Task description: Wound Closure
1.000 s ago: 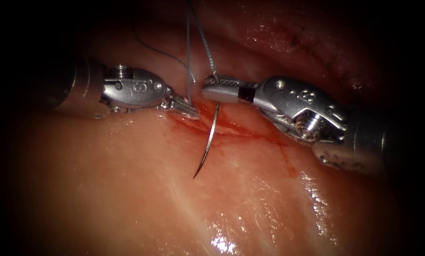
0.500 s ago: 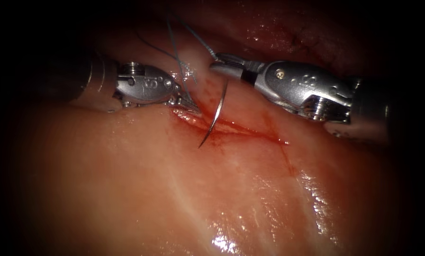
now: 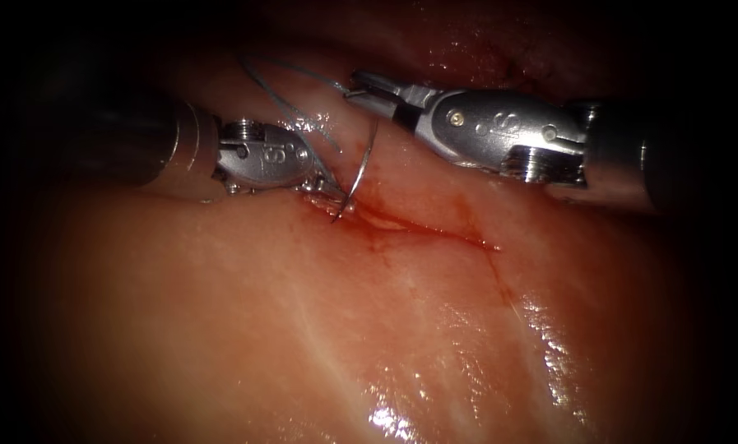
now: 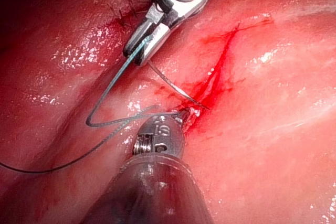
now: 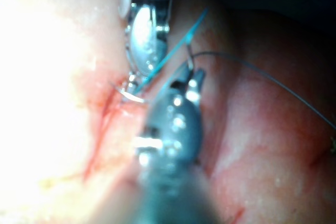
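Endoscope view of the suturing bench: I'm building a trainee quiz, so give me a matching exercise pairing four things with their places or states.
Things:
1. right arm's steel needle driver
2. left arm's steel needle driver
3. curved steel needle
4. thin grey-blue thread

States:
A. tip at the cut's left end
B. loops above the left tool
C. holds the needle's rear end
D. jaws at the tissue by the cut's left end

Pairs: 1-C, 2-D, 3-A, 4-B

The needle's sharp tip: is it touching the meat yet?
Touching. In the endoscope view the needle, held near its thread end by the right tool, meets the tissue at the cut's left end, beside the left tool.
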Motion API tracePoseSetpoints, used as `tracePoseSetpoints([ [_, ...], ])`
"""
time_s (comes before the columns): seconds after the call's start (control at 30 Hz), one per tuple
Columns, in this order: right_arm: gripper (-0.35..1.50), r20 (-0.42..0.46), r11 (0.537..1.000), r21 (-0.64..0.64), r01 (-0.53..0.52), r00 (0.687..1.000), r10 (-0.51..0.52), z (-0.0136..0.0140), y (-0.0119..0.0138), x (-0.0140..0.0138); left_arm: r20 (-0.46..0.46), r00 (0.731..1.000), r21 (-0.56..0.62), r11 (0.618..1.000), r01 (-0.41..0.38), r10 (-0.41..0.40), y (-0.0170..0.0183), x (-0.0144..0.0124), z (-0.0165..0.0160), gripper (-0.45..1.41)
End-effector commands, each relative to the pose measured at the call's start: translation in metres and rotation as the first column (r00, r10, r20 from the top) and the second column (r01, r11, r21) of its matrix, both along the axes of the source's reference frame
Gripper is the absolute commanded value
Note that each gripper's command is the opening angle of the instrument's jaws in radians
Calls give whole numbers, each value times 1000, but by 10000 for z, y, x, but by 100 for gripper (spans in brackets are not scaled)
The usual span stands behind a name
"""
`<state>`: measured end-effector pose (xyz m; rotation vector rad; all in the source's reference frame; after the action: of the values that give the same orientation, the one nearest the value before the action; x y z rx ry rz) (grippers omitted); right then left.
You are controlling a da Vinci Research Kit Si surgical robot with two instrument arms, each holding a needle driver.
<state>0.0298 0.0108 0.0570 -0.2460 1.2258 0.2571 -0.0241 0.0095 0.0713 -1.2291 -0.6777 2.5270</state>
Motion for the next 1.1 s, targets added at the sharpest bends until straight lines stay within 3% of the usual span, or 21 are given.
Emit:
tracePoseSetpoints([
  [0.03, -35, 14, 1000, -22, 14, 1000, -13, 14, -2, 6, 2, 1000, 2, 1000, -2, 2, -6, -4, 5, -37],
  [0.47, -35, 47, 995, -92, 39, 998, -34, 26, -5, 10, 3, 1000, 2, 1000, -3, 3, -9, -3, 3, -43],
  [0.7, -35, 69, 991, -118, 69, 996, -61, 31, -22, 14, 4, 1000, 2, 1000, -5, 5, -9, -1, 3, -43],
  [1.1, -35, 63, 984, -150, 90, 995, -82, 24, -29, 19, 4, 1000, 2, 1000, -6, 6, -9, -1, 3, -45],
])
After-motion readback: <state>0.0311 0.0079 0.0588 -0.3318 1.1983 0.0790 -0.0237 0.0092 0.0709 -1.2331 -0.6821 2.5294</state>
